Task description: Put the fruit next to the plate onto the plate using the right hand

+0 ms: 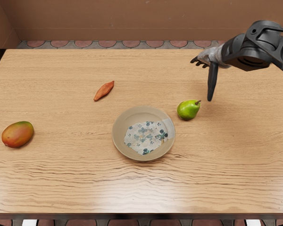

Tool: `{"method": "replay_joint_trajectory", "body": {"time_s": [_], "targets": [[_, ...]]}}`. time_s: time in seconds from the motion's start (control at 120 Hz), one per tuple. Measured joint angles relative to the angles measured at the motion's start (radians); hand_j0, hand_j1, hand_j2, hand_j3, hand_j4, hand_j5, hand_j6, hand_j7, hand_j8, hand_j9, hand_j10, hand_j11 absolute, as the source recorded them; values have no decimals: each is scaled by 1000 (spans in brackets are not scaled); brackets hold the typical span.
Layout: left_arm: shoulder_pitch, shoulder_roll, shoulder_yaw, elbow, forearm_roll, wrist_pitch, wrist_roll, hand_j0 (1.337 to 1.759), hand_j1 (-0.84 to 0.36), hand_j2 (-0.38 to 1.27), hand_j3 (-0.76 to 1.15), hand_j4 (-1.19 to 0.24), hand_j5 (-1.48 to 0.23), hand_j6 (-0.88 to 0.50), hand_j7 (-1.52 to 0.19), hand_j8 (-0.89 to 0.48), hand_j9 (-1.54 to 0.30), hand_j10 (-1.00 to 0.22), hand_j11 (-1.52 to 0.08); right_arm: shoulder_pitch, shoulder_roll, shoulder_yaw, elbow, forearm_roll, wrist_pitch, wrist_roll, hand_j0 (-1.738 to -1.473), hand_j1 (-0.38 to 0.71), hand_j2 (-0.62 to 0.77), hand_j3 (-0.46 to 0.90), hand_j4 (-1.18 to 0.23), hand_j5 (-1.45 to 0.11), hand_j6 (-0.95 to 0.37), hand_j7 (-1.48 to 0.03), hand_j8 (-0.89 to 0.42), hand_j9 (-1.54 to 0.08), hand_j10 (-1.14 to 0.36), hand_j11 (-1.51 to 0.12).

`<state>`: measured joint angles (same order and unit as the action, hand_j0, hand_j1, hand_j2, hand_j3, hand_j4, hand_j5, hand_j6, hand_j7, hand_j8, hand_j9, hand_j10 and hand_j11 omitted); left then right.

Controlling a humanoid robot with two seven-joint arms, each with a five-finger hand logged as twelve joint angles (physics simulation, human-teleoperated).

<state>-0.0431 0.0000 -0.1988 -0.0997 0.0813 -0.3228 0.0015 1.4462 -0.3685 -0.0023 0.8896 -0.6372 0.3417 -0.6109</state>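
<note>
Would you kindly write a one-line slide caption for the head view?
Open right hand poised just beyond the green pear, which lies beside the patterned plate; a mango lies far left.

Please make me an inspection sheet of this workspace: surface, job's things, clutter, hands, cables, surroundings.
Surface: wooden table, level.
Job's things: green pear lies right of the plate, close but apart, not on it.
Clutter: mango near the left edge; orange root-like piece behind the plate, to its left.
Hands: right hand open, beyond the pear, holding nothing; left not in view.
Cables: nothing seen.
Surroundings: brown wall, tiled strip behind.
</note>
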Motion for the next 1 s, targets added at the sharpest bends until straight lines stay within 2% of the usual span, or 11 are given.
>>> {"method": "replay_joint_trajectory", "body": {"time_s": [0.108, 0.225, 0.367, 0.517, 0.75, 1.0], "targets": [[0, 0, 0, 0, 0, 0, 0, 1658, 325, 4, 0, -21, -26, -21, -26, -21, -26, -20, -26, 2, 29, -53, 9, -28, -77, 0, -1658, -340, -1, 0, -10, -10, -11, -10, -10, -10, -9, -10], [-1, 0, 0, 0, 0, 0, 0, 1658, 325, 4, 0, -21, -26, -21, -26, -21, -26, -20, -26, -4, 42, -72, 57, -41, -156, 0, -1658, -265, -14, 0, -73, -92, -74, -92, -73, -92, -72, -92], [-1, 0, 0, 0, 0, 0, 0, 1658, 325, 4, 0, -21, -26, -21, -26, -21, -26, -20, -26, -8, 42, -103, 171, -67, -265, 0, -1658, -197, -25, 0, -130, -166, -131, -165, -130, -166, -129, -165], [0, 0, 0, 0, 0, 0, 0, 1658, 325, 4, 0, -21, -26, -21, -26, -21, -26, -20, -26, -12, -1, -161, 307, -81, -391, 0, -1658, -134, -35, 0, -182, -234, -183, -234, -183, -234, -182, -234], [-1, 0, 0, 0, 0, 0, 0, 1658, 325, 4, 0, -21, -26, -21, -26, -20, -26, -20, -26, -23, -61, -201, 460, -83, -520, 0, -1658, -49, -49, 0, -253, -326, -254, -326, -253, -326, -252, -326], [-1, 0, 0, 0, 0, 0, 0, 1658, 325, 4, 0, -21, -26, -21, -26, -21, -26, -20, -26, -65, -80, -244, 512, -135, -675, 0, -1658, 13, -59, 0, -305, -394, -306, -394, -305, -394, -304, -394]]}}
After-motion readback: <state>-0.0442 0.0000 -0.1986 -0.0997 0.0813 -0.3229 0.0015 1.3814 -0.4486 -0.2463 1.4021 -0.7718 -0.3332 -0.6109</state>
